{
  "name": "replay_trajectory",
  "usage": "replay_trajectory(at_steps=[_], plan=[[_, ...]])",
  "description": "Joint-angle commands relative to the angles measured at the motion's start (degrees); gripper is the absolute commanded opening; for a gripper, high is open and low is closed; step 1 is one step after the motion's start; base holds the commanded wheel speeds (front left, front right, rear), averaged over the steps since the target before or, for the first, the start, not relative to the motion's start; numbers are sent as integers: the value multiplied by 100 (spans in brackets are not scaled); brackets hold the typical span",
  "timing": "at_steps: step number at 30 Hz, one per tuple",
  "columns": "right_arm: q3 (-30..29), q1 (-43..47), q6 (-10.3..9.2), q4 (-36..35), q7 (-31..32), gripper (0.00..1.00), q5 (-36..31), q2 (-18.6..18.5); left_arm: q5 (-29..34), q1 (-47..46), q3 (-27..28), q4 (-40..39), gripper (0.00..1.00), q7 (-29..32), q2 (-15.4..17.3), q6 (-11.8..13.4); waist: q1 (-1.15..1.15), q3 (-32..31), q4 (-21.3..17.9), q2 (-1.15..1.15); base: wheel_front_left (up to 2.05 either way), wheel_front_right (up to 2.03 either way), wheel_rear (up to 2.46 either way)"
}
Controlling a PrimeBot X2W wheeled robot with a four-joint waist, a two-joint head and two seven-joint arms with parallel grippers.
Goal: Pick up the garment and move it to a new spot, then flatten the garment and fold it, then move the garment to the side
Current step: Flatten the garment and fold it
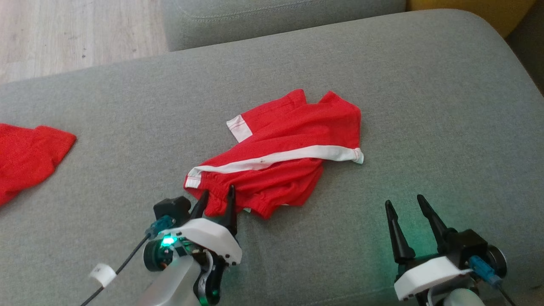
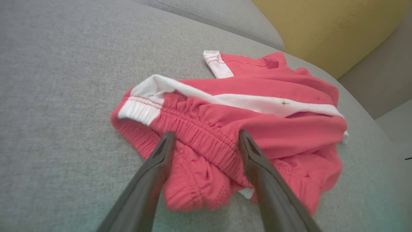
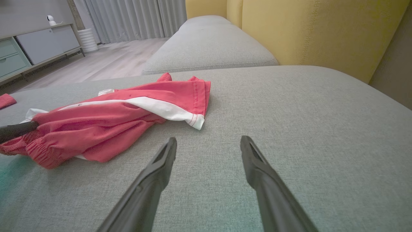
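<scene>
– At the near edge of the cushion, left of its middle, my left end effector (image 1: 219,191) has both fingers spread and nothing clamped. The tips rest on the gathered waistband (image 2: 196,129), with the elastic ridge running between them.

– And the garment as a whole?

– The garment (image 1: 293,140), red shorts with a white stripe (image 1: 276,157), lies crumpled around the middle of the grey sofa cushion (image 1: 446,85). Its waistband is toward the cushion's near edge and its leg hems toward the far edge. None of it is lifted.

– Your other arm?

– My right end effector (image 1: 404,199) is spread as well and empty. It is over bare fabric by the cushion's near edge, right of the middle and apart from the shorts. A second red cloth (image 1: 25,157) lies at the cushion's left end, well clear.

– So which step are you on?

– The first, I'd say: the pick-up, just short of the grasp. The next move calls for closing the left fingers on that elastic ridge. I should take the whole bunch rather than one layer, or the shorts may hang open and drag. Then I lift until the hems clear the cushion and carry the shorts toward its bare right half. Flattening and folding come after that.
</scene>
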Motion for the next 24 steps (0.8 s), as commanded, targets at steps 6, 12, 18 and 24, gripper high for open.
replay_trajectory(at_steps=[6,12,18,24], plan=[[121,-274,43,-102,-122,100,70,-37,-241,-22,125,-214,100,-97,11,52,0,8,17,0,0,0,0],[153,-330,43,-98,-139,100,63,-37,-218,-292,-94,-341,100,-211,10,-55,0,25,-47,0,0,0,0],[130,-318,43,-72,-151,100,54,-37,-39,-619,-276,-554,0,-479,10,-30,0,-42,-98,0,0,0,0],[12,-246,43,-40,-161,100,63,-37,99,-528,-585,-854,0,-484,40,-393,0,-172,77,0,0,0,0]])
